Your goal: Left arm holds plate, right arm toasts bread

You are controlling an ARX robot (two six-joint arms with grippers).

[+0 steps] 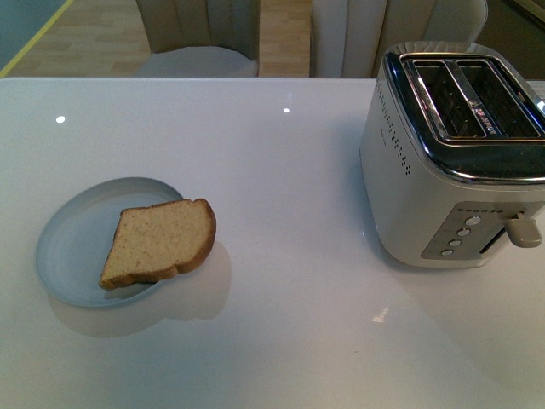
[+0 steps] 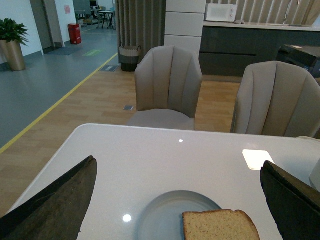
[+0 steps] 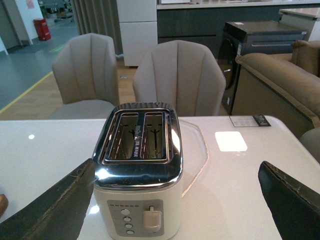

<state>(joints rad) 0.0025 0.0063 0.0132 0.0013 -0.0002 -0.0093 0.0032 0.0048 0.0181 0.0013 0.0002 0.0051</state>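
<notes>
My left tool point(image 2: 178, 162) hangs spread wide and empty over the plate point(image 1: 64, 247), which sits toward the left edge of the worktop point(image 1: 281, 341). The bread point(image 1: 162, 241) lies flat on the plate, its rounded top overhanging the rim on the side facing the toaster point(image 1: 443, 196). My right tool point(image 3: 177, 164), also spread and empty, faces that toaster near the right edge. Risks, as I judge them: pinching the shallow rim may tilt or skid the plate on the glossy worktop and tip the slice off. Squeezing the soft slice may crush it, and a skewed entry may snag it on a slot's chrome lip.
</notes>
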